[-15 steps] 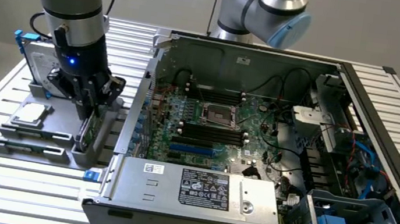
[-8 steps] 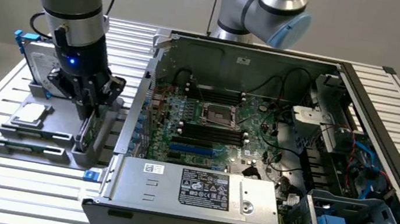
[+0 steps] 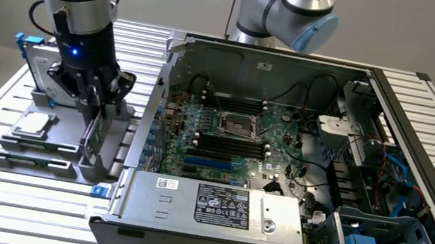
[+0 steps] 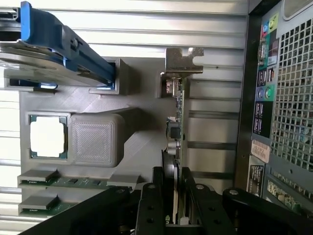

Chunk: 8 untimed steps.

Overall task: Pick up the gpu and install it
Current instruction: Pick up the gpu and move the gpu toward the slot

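The gpu (image 3: 97, 138) stands on its edge in a slot of the grey holder (image 3: 120, 122), at the exterior view's left of the open computer case (image 3: 147, 126). My gripper (image 3: 98, 105) reaches straight down onto the card's upper edge. In the wrist view the gpu (image 4: 177, 115) appears edge-on, a thin green board with its silver bracket (image 4: 182, 61) at the far end. My gripper (image 4: 172, 198) is shut on it, with one black finger (image 4: 154, 196) against each face. The card still sits in the holder.
The holder also carries a silver hard drive with blue rails (image 3: 36, 64) (image 4: 54, 54), a square CPU chip (image 3: 35, 124) (image 4: 47, 137) and memory sticks (image 3: 28, 161) (image 4: 46, 177). The motherboard (image 3: 232, 138) lies inside the case. A second arm (image 3: 289, 10) stands behind it.
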{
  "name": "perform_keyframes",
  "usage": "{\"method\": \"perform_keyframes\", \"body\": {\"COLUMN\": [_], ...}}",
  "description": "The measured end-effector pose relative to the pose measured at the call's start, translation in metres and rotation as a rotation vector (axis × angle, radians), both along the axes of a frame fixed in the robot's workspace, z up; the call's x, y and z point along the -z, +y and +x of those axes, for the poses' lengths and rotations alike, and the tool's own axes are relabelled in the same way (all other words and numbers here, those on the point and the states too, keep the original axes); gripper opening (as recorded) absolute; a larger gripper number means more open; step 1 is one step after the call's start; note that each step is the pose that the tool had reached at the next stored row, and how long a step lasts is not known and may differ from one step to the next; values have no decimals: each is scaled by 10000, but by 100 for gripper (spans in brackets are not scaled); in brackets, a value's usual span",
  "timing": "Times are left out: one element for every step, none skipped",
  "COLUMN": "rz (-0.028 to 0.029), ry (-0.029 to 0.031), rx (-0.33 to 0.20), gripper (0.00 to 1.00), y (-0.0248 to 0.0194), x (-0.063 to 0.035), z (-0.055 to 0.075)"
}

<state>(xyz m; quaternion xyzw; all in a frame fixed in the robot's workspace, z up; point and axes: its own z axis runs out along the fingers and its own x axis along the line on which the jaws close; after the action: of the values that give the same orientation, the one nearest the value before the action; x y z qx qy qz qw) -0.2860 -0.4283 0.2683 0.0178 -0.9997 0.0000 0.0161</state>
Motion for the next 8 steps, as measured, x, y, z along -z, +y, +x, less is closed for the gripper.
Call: {"method": "perform_keyframes", "body": {"rz": [2,0,1,2,2,2,3,2], "ry": [-2,0,-2,-2,-1,-1,-2,0], "rx": [-1,0,0,-1,0,1,0,0], "gripper": [26,26,26,26,26,26,26,26], "y": [2,4,5,6,8,11,13,15], "x": [-42,-87,-126,-163,-200,-245,-290,-335], "z": [0,0,1,1,0,0,0,0]}}
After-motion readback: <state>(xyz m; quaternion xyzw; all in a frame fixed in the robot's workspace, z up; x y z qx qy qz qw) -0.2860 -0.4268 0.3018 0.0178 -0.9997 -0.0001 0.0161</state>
